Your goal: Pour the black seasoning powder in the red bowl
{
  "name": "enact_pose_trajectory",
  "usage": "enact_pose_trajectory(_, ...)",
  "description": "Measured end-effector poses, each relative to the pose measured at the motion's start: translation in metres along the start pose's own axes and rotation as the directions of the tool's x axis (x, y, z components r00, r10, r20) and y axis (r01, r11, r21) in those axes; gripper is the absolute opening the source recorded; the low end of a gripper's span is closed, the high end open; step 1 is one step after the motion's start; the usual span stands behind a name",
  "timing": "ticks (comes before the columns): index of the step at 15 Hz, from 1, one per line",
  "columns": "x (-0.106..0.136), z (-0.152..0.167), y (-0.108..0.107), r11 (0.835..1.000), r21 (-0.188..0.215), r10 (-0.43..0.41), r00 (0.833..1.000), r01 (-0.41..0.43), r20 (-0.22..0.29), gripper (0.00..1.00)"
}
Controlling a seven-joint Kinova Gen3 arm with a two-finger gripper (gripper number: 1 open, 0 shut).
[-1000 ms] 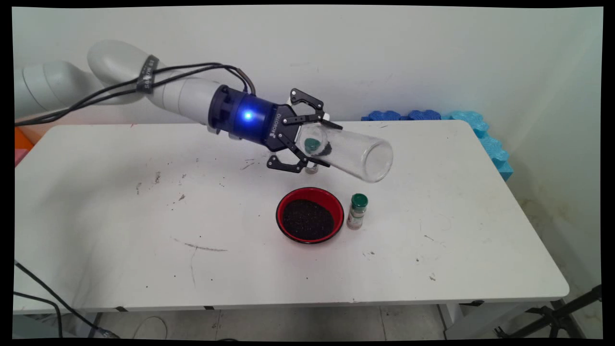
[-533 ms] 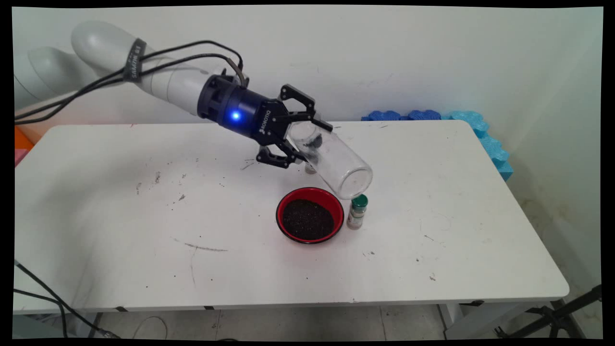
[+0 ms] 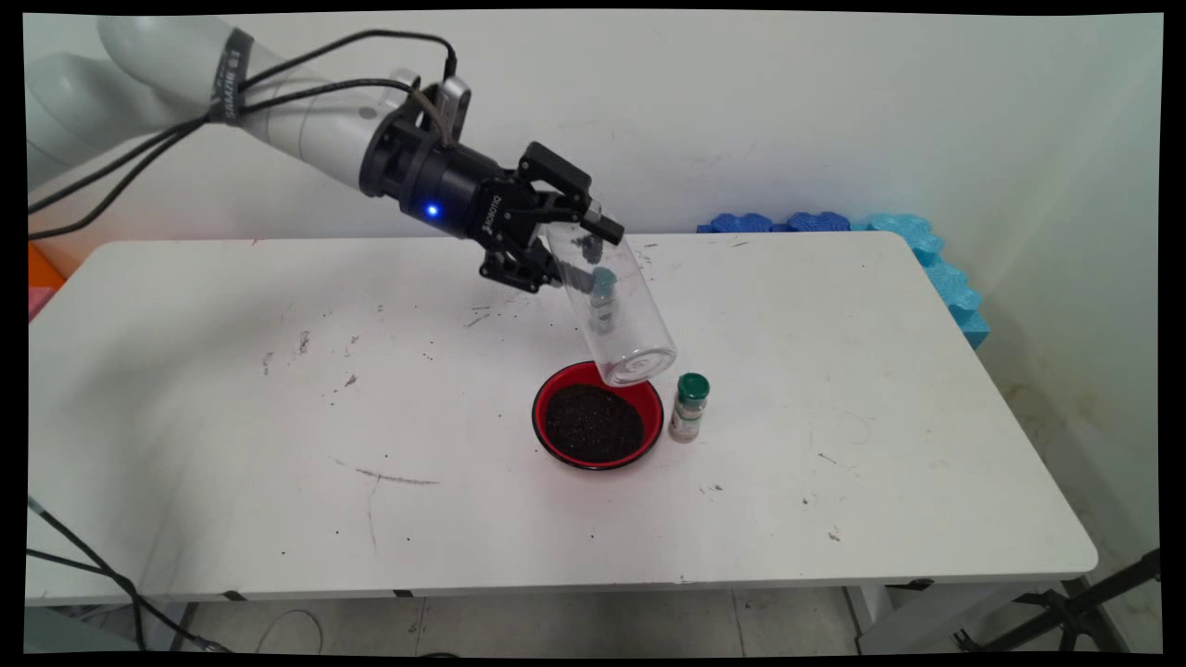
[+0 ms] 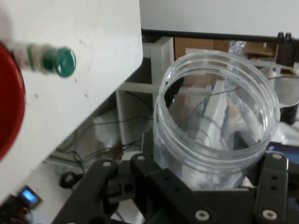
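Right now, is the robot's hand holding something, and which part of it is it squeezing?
Yes. The hand holds a clear plastic jar by its open mouth end, tilted with its closed bottom down over the red bowl.

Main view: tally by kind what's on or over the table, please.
Clear plastic jar, tilted in the black gripper: 1
Red bowl of dark grains: 1
Small green-capped bottles: 2, one beside the bowl, one seen through the jar
Total: 4
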Motion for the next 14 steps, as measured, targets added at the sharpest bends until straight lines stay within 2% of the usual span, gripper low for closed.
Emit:
enact_pose_trajectory(3,0.000,-0.007,0.008,0.992,0.020,0.123,0.992,-0.122,-0.005,0.00)
enact_pose_trajectory(7,0.000,-0.018,0.025,0.949,0.052,0.313,0.950,-0.312,-0.016,0.00)
enact_pose_trajectory(10,0.001,-0.027,0.040,0.888,0.083,0.455,0.890,-0.451,-0.028,0.00)
enact_pose_trajectory(12,0.002,-0.032,0.049,0.840,0.106,0.539,0.842,-0.533,-0.031,0.00)
enact_pose_trajectory(14,0.002,-0.037,0.057,0.778,0.134,0.623,0.782,-0.614,-0.031,0.00)
